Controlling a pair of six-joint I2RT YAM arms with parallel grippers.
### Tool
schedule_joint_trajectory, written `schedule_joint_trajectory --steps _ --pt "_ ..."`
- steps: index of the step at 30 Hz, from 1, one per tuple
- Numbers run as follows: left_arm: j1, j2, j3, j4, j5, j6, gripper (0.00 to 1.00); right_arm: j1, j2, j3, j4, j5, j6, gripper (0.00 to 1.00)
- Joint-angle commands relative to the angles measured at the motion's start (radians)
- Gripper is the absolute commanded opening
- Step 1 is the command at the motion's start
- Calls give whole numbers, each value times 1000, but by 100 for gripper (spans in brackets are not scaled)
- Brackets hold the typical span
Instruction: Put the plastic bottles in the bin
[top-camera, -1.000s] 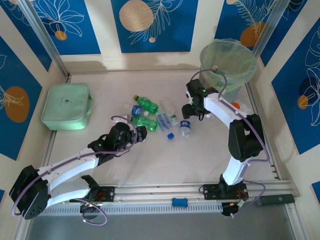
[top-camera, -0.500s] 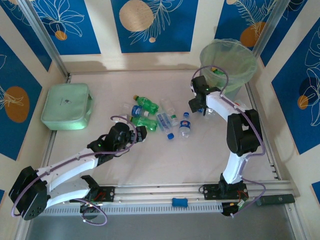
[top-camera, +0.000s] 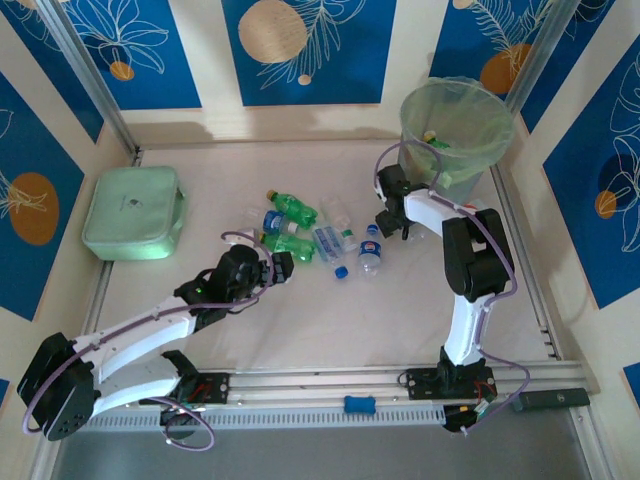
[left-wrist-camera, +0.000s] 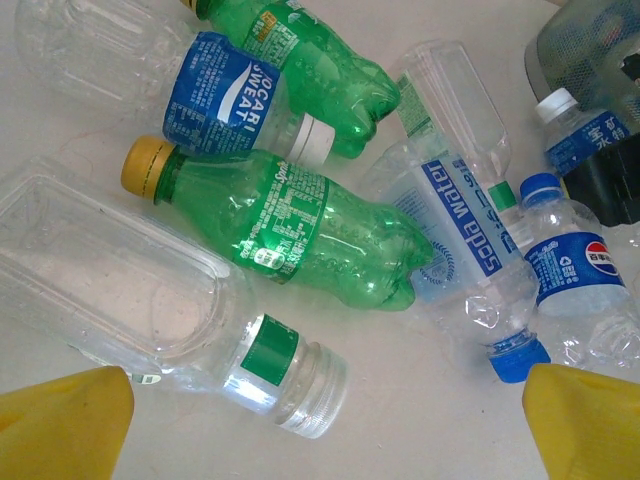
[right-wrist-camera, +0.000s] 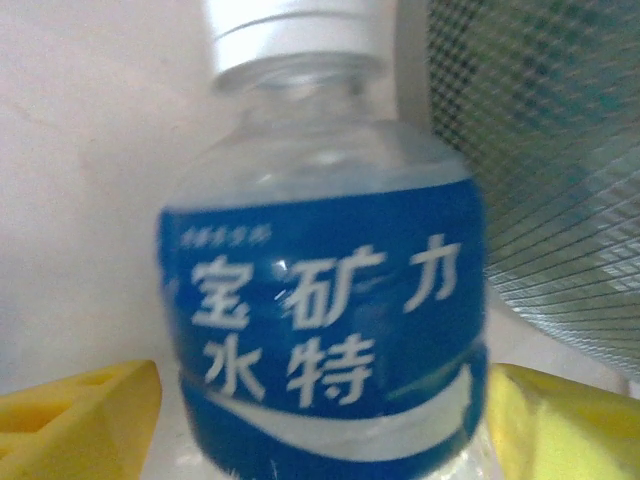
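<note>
Right hand (right-wrist-camera: 320, 420) is closing on the clear, blue-labelled bottle (right-wrist-camera: 320, 300) just beside the bin (top-camera: 485, 160), by its near-left wall below the rim; the lift should probably clear that rim fully before release over the bin's middle.

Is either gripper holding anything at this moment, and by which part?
The right gripper is still closing on a white-capped bottle across its blue-labelled body. The left gripper is open, holding nothing.

The left arm stretches from the lower left toward frame centre, its hand (top-camera: 284, 265) with fingers (left-wrist-camera: 62, 425) spread wide. The right arm folds upward right of centre, its hand (top-camera: 386, 222) closing on a blue-labelled bottle (right-wrist-camera: 320, 330) between yellow pads (right-wrist-camera: 85, 415).
</note>
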Motion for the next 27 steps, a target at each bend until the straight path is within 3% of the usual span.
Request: schedule_joint_trajectory --steps 1,10,14,18,23,27 --pt "14 -3 -1 4 -1 -4 99 11 -20 -21 -37 -62 61 83" --pt "13 12 8 13 6 -2 99 12 -14 -21 -45 -71 71 73" --pt "14 2 8 1 -3 -2 99 13 -29 -16 -49 -75 84 60" --pt "13 -12 2 -5 -16 -1 99 14 -86 -12 -60 -108 107 55" --pt "14 -32 -4 -16 -39 -1 99 25 -195 -6 -68 -193 138 53" --pt "21 -72 -23 -24 -72 -4 99 33 -285 11 -68 -331 170 53"
